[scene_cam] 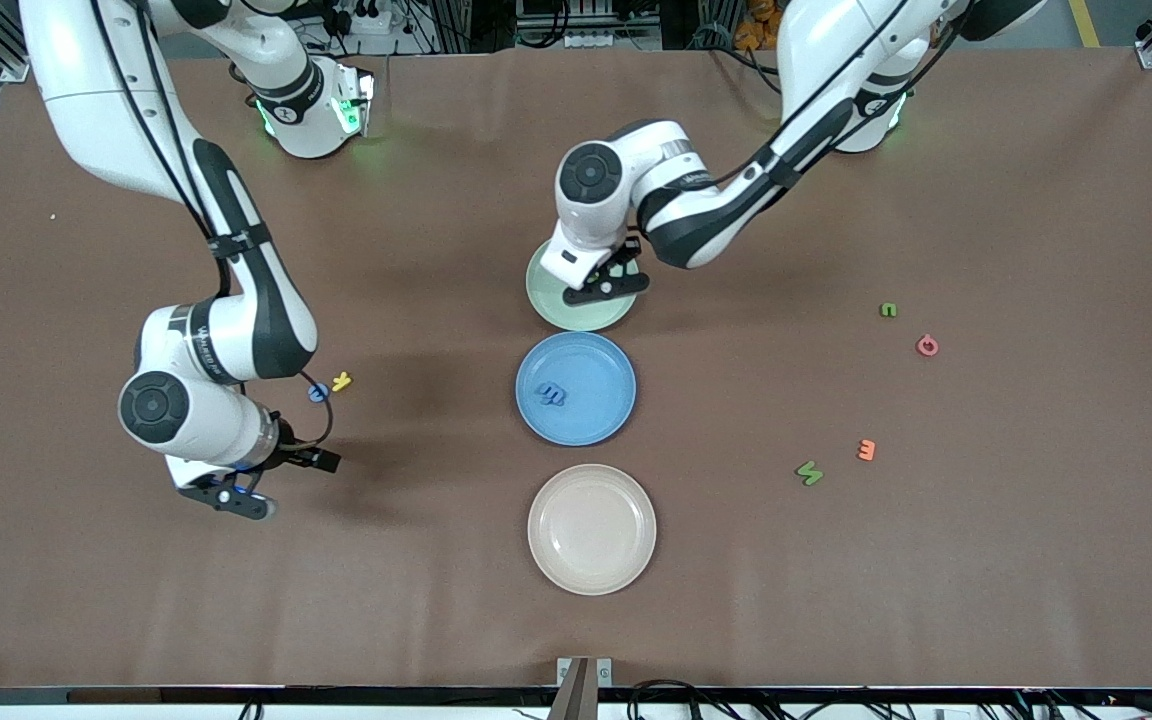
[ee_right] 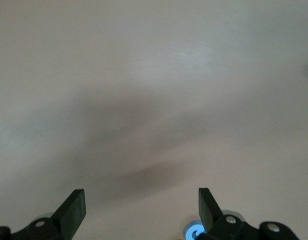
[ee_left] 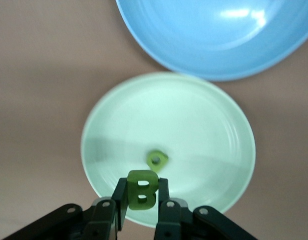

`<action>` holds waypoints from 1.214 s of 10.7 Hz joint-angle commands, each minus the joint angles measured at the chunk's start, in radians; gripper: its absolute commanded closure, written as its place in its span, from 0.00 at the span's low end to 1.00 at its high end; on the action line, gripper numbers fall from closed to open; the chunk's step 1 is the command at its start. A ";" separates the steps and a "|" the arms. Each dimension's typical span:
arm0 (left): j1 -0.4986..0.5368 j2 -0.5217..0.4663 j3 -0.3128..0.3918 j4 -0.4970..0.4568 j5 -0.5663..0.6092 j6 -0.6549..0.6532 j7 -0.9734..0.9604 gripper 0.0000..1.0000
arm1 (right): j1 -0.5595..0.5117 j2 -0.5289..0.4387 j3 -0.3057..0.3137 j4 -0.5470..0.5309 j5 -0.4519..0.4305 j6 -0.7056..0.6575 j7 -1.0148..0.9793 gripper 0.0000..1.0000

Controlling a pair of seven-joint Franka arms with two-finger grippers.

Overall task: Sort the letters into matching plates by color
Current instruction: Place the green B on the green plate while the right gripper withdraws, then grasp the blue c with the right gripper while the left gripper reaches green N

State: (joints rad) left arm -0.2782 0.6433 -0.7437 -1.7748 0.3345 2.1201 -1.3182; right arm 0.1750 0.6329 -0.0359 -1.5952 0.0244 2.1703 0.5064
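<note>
- The right gripper is seen over bare table toward the right arm's end, with its fingers spread wide and nothing between them; this arm is moving.
- Two blue letters and a yellow letter are found on the table just beside that arm, not yet sorted.
- The three plates are set in a row at the middle: the green plate farthest from the front camera, the blue plate next, the cream plate nearest.
- Blue letters are already laid in the blue plate; how many cannot be told.
- The left gripper is held over the green plate, closed on a green letter B; one small green piece is already lying in this plate.
- Toward the left arm's end, a green letter, an orange letter, a small green letter and a pink-red ring-shaped piece are left on the table.
- The task is judged about half done: the held B must be released, and two green letters and two blue letters remain.
</note>
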 commanded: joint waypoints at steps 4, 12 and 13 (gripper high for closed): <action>-0.090 0.050 0.018 0.081 -0.069 -0.008 -0.058 0.55 | -0.032 -0.030 0.004 -0.083 0.005 0.005 0.809 0.00; 0.121 -0.033 0.126 0.110 0.004 -0.019 0.357 0.00 | -0.060 -0.194 0.020 -0.434 0.003 0.244 0.733 0.00; 0.172 -0.040 0.126 0.110 0.005 -0.019 0.446 0.00 | -0.058 -0.196 0.025 -0.459 0.003 0.281 0.715 0.00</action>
State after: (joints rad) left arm -0.1960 0.6418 -0.6103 -1.6513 0.3167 2.1193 -1.0398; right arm 0.1328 0.4918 -0.0346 -1.9549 0.0256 2.3768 1.2579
